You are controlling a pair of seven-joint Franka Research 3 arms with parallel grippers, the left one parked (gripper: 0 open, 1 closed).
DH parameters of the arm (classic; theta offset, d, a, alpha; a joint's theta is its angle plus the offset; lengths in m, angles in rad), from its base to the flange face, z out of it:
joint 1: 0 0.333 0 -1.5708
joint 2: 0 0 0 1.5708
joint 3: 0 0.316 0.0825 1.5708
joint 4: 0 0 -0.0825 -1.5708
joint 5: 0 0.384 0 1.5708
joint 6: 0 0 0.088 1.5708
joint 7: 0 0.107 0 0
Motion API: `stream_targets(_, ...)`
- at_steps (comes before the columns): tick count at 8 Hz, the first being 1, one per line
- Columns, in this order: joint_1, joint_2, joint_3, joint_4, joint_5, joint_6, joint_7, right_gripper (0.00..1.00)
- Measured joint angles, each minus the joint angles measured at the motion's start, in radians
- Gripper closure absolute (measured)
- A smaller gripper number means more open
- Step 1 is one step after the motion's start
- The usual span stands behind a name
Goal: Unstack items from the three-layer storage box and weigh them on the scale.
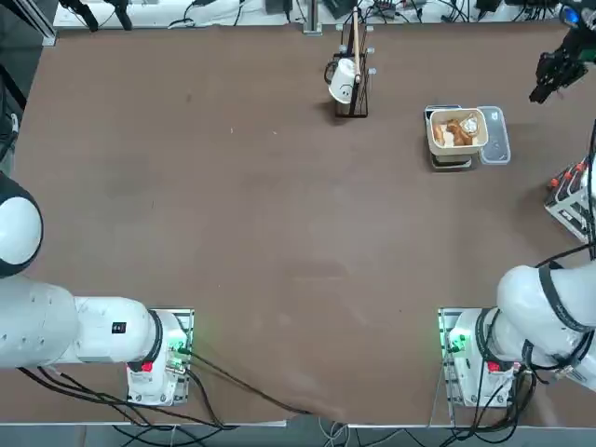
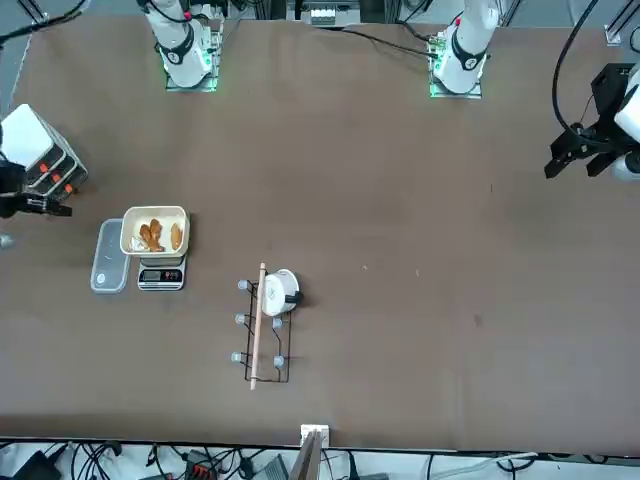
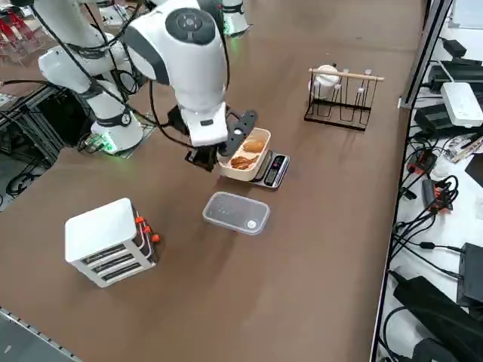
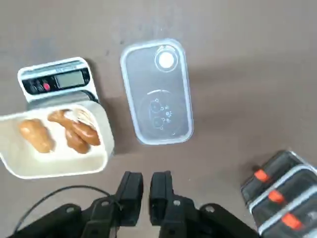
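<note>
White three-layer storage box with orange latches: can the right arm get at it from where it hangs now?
Probably yes. The right gripper hangs empty above bare table between the cream square bowl and the storage box, only a clear plastic lid between them.

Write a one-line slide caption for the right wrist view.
Empty claw above table, between bowl-topped scale and storage box.

Top and front views look straight down from opposite ends; side view angles across; all share the scale (image 1: 452, 156).
</note>
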Motion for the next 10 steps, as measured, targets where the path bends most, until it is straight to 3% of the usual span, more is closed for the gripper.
stream_targets(4,0.036,-0.024,0.002,0.152,-0.001,-0.137,0.029,0.04)
stream_targets(8,0.137,-0.103,-0.007,0.3,0.002,-0.32,0.137,0.0)
stream_targets(10,0.338,-0.138,-0.129,0.319,0.033,-0.335,0.181,0.0)
